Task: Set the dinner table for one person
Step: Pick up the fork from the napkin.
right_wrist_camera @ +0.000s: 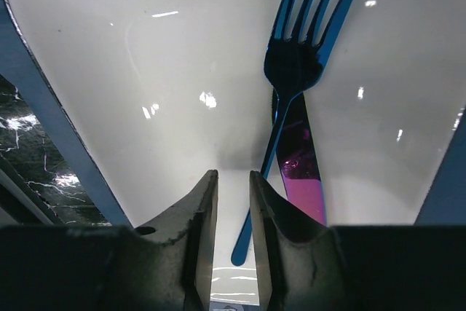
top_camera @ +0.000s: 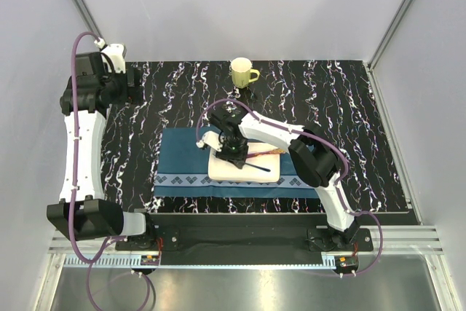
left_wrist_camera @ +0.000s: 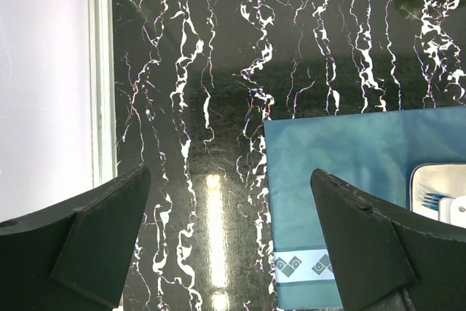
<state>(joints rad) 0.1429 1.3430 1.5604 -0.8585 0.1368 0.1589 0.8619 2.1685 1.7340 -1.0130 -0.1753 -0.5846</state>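
Right wrist view: my right gripper (right_wrist_camera: 233, 174) hangs close over a glossy white plate (right_wrist_camera: 145, 71), its two fingers drawn in to a narrow slit. A dark blue fork (right_wrist_camera: 291, 63) lies on the plate ahead of those fingers, its tines pointing away. Its handle runs back at a slant, and the handle's end shows inside the slit, against the right-hand finger. I cannot tell whether the fingers are pressing on it. A second flat utensil (right_wrist_camera: 300, 165) with a purple sheen lies under the fork, just ahead of the right-hand finger. I cannot make out what kind it is.

Left wrist view: my left gripper (left_wrist_camera: 229, 172) is spread wide and holds nothing. The dinner table (left_wrist_camera: 204, 71), black with white veins, lies below and between these fingers. A blue placemat (left_wrist_camera: 342, 180) lies on it near the right-hand finger.

From above, a yellow-green mug (top_camera: 242, 73) stands on the table, beyond my right fingers.
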